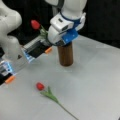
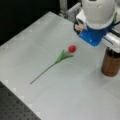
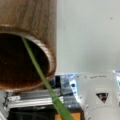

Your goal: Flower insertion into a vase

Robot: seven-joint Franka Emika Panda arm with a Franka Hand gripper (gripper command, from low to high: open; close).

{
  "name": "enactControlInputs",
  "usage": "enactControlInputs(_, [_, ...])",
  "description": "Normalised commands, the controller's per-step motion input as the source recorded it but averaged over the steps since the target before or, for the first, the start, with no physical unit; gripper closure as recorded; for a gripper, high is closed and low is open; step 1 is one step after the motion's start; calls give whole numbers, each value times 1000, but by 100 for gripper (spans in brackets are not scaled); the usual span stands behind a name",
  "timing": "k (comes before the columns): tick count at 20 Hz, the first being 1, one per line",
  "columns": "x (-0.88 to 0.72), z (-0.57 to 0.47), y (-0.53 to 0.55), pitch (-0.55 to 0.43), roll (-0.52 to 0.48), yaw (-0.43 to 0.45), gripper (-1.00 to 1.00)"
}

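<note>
Pincer (image 1: 58,41) hovering right above vase (image 1: 65,54), open, tulip (image 1: 35,24) let go; stem tip inside vase mouth. Judgement: keeping stem off rim matters. Second tulip (image 2: 72,48) lying on desk (image 2: 75,95), well away from pincer.

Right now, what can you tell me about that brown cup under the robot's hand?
The vase is a plain dark-brown cylinder with a wood-like grain, straight-sided and taller than wide. It stands upright on the pale table, directly beneath the gripper. In the wrist view its open mouth shows a dark hollow inside, and a green flower stem crosses the rim and reaches down into it.
</note>
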Motion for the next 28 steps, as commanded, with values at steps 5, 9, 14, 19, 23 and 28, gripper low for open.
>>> enactControlInputs(5, [154,-15,-253,-571,-48,48,-100])
enactControlInputs(9, [-42,-50,-358,-504,35,75,-100])
enactControlInputs(14, [-205,-46,-445,-327,39,191,-100])
enactControlInputs(19, [-185,-51,-465,-223,36,201,-100])
enactControlInputs(23, [-52,-97,-465,-203,15,184,-100])
enactControlInputs(28, [-74,-244,-477,-144,-21,182,-100])
